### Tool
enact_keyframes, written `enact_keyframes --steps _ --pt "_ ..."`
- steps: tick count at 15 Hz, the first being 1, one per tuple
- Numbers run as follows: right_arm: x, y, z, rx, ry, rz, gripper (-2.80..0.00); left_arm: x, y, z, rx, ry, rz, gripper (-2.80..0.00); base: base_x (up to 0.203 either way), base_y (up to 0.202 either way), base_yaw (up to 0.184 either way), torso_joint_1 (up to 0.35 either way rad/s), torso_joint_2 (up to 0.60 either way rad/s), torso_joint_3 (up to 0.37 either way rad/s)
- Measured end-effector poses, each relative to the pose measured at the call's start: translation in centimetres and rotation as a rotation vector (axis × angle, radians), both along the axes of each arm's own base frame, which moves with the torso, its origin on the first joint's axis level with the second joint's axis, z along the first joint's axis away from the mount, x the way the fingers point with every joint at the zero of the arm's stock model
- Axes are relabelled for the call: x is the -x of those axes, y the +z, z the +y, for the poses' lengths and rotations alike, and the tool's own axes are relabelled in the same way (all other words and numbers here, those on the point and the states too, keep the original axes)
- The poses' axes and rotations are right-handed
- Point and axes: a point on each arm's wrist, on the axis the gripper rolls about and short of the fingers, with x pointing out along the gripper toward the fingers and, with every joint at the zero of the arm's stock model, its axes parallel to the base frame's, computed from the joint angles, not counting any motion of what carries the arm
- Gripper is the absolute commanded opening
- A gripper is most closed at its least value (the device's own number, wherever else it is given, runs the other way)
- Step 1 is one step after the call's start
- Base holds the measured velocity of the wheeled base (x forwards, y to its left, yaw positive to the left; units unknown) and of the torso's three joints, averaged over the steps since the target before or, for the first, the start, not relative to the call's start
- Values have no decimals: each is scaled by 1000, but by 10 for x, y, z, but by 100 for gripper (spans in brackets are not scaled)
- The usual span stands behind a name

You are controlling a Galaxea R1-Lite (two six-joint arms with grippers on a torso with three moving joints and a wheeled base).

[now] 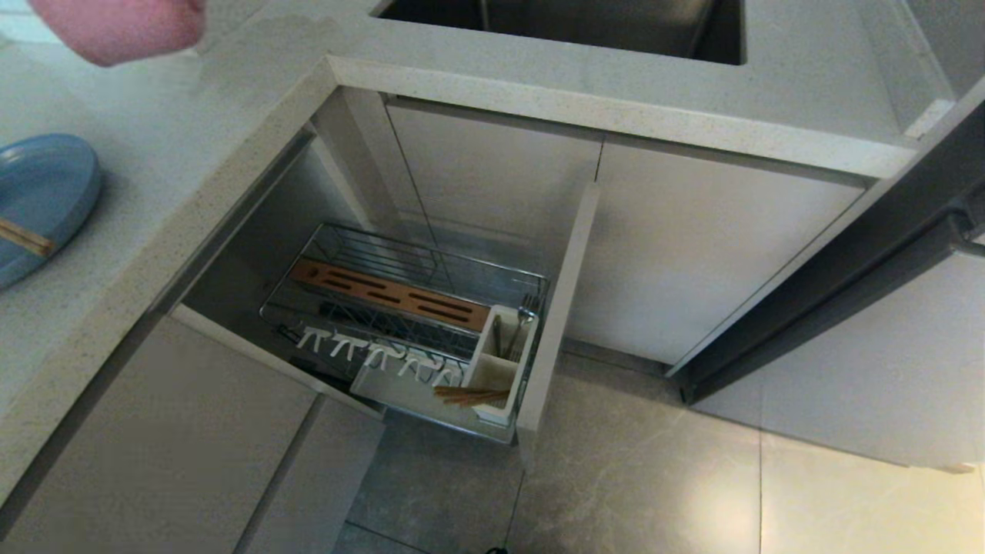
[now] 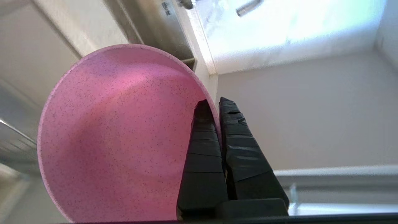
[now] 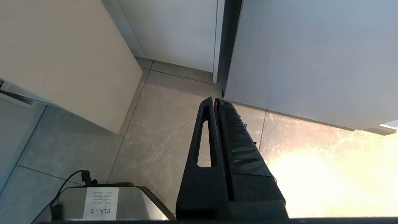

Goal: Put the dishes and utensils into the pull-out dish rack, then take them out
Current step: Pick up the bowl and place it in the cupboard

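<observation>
My left gripper [image 2: 214,104] is shut on the rim of the pink bowl [image 2: 118,137], one finger inside and one outside. In the head view only the bowl [image 1: 115,27] shows, held above the counter at the far left; the gripper itself is out of that view. The light-blue plate [image 1: 38,200] lies on the counter at the left edge with wooden chopsticks [image 1: 23,238] resting on it. The pull-out dish rack [image 1: 415,323] stands open below, with more chopsticks [image 1: 469,396] leaning in its white caddy [image 1: 500,362]. My right gripper [image 3: 214,100] hangs shut over the floor, holding nothing.
The rack's slotted wooden strip [image 1: 388,292] and white pegs [image 1: 377,354] sit behind its beige front panel [image 1: 558,308]. A sink [image 1: 562,23] is set in the counter [image 1: 231,115] at the back. Beige cabinet doors [image 1: 692,254] and tiled floor [image 1: 654,477] lie to the right.
</observation>
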Motion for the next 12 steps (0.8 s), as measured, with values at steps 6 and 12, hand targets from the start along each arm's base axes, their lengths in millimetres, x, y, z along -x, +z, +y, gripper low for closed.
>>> enact_keyframes --steps 6,12 --pt "0 0 0 0 0 0 -280 -51 -27 -28 239 22 184 -280 0 0 0 0 0 0" --pt "0 0 0 0 1 0 -280 -116 -75 -58 285 173 294 -280 0 0 0 0 0 0"
